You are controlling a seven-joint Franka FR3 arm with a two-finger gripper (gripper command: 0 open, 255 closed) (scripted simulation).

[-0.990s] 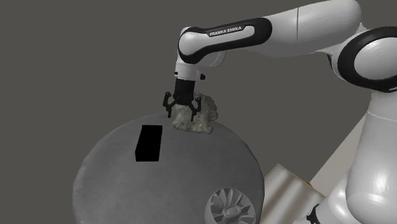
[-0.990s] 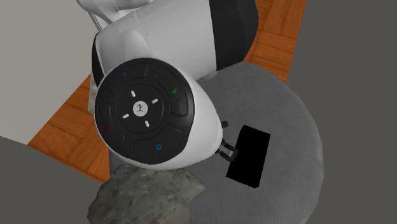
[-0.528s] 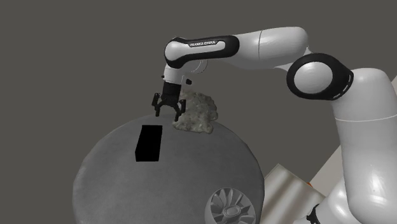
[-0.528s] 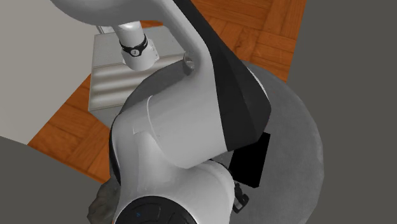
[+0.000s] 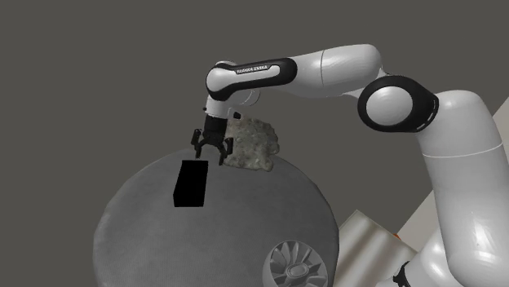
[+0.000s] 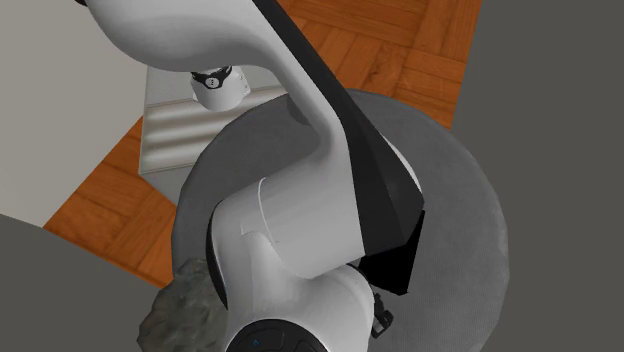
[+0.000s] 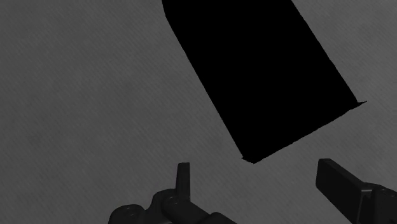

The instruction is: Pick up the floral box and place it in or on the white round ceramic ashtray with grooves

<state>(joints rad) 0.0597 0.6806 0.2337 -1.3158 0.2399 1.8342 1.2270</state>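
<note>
- Over the far side of the round grey table (image 5: 261, 214), the gripper (image 5: 210, 152) hangs just above the far end of the box (image 5: 192, 183), pointing down at the tabletop.
- From the pale stand (image 5: 369, 243) at the shoulder view's lower right, the white arm (image 5: 457, 155) rises steeply to a dark elbow joint. It then runs nearly level toward that view's left and bends down at the wrist.
- Seen from the wrist, the gripper (image 7: 254, 170) has its two black fingers (image 7: 183, 173) spread wide with nothing between them. One corner of the box (image 7: 254, 70) lies just ahead of the gap, and neither finger touches it.
- The box is drawn plain black, with no pattern to make out. It rests on the table toward the shoulder view's left.
- A rough grey-brown rock (image 5: 254, 147) sits at the table's far edge, just beside the gripper on the shoulder view's right.
- The white round ashtray (image 5: 298, 262) with its radiating grooves sits at the table's near edge, close to the stand and well apart from the box.
- From the second exterior view, the arm's white and black body covers much of the table (image 6: 470, 215). The box (image 6: 396, 265) shows just past it, the rock (image 6: 180, 312) is at the lower left, and a wooden floor (image 6: 100, 215) lies beyond.
</note>
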